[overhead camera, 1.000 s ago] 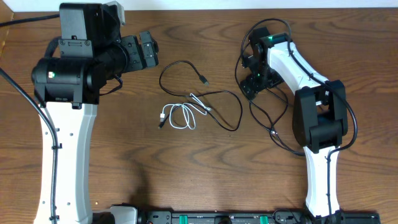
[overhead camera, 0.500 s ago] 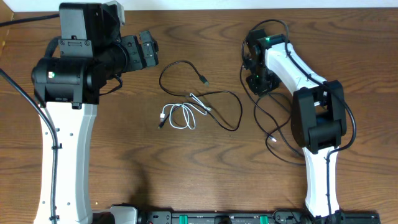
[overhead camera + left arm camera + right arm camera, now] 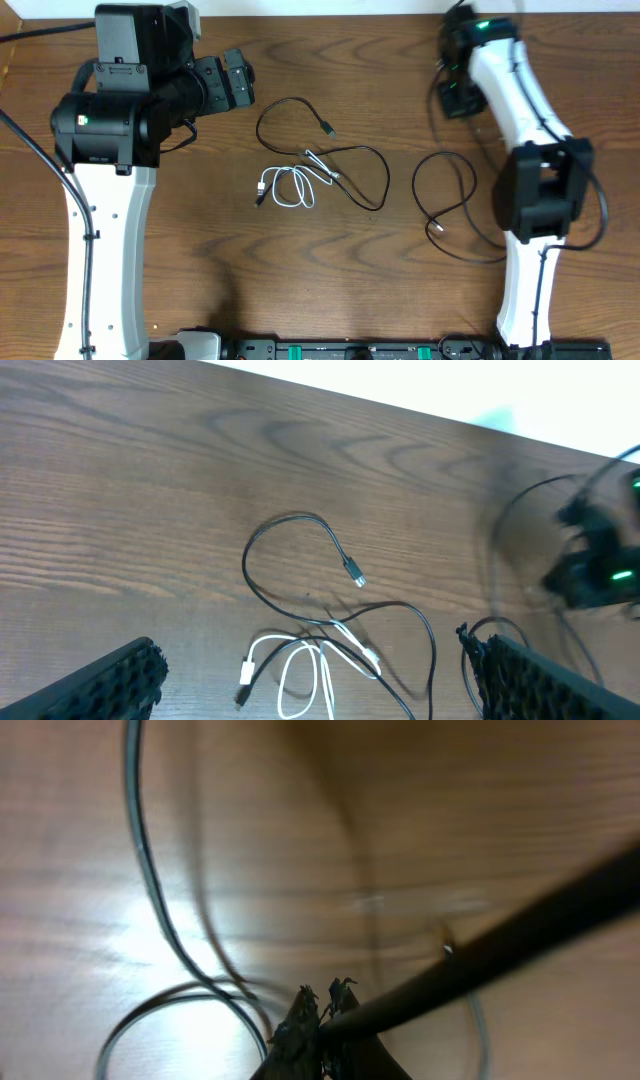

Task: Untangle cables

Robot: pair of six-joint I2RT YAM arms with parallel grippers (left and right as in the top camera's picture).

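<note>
A black cable (image 3: 372,165) and a white cable (image 3: 290,188) lie tangled mid-table. Another black cable (image 3: 445,190) lies in a loop to their right, apart from them. My right gripper (image 3: 456,96) is raised at the back right. In the right wrist view it (image 3: 322,1005) is shut on a strand of that black cable (image 3: 480,955). More of the cable (image 3: 150,890) curls on the wood below. My left gripper (image 3: 240,85) hovers at the back left, open. In the left wrist view it (image 3: 320,695) holds nothing, with the tangled black cable (image 3: 300,520) and white cable (image 3: 300,670) below it.
The wooden table (image 3: 200,260) ends at a pale back edge (image 3: 420,400). The right arm (image 3: 600,555) shows blurred at the right of the left wrist view. A rail with connectors (image 3: 350,350) runs along the front edge.
My right gripper has shut on the right-hand black cable and swung up toward the back right, dragging that cable's loop away from the tangle. The left arm has not moved.
</note>
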